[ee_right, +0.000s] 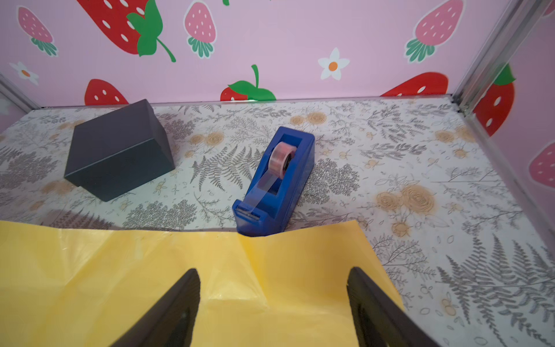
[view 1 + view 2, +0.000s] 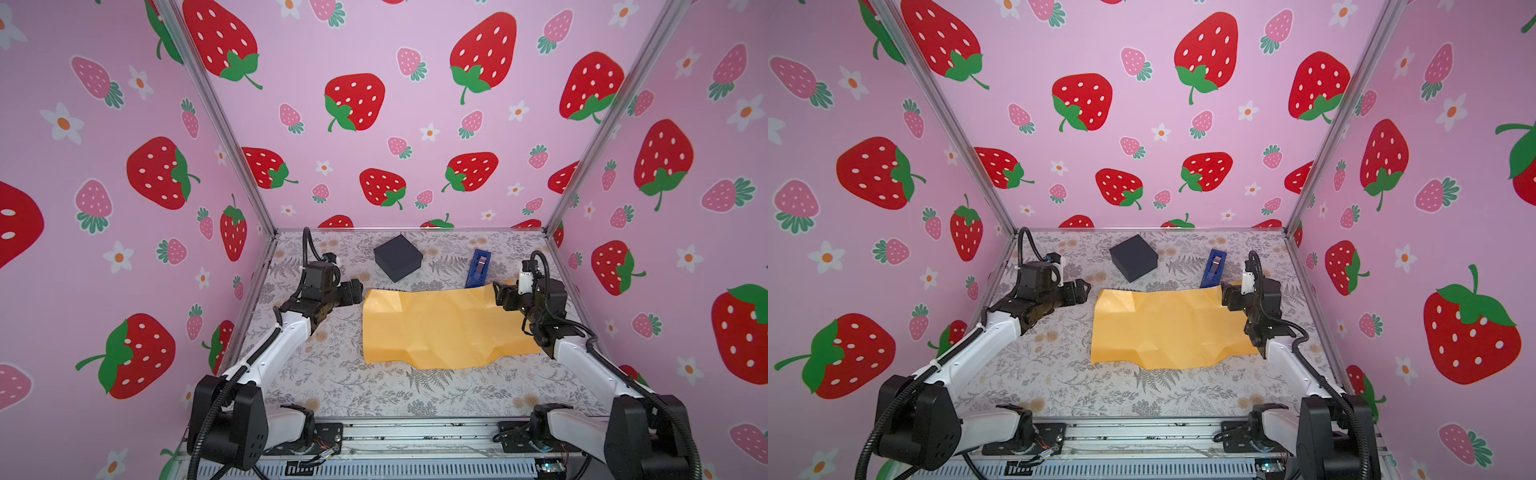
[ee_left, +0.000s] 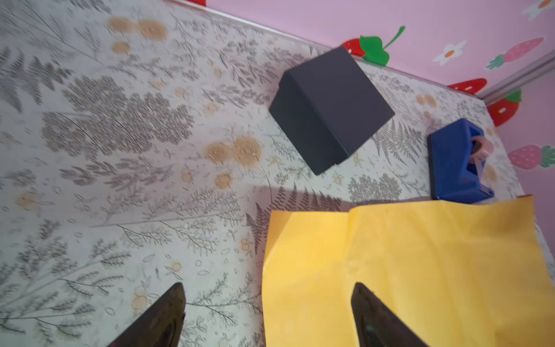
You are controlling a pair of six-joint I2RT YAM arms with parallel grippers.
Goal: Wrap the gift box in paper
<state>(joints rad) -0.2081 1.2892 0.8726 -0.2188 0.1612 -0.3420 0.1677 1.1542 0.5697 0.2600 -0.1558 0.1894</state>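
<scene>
The left gripper (image 2: 358,291) and right gripper (image 2: 500,293) hover wide-jawed and empty at the far corners of the paper (image 2: 440,328) — likely to pinch and square it — while the gift box (image 2: 398,257) sits unwrapped just behind.

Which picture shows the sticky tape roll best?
The right wrist view: the tape roll sits big and clear inside the blue dispenser. The left wrist view shows only part of it, blurred; in both top views it is tiny.
</scene>
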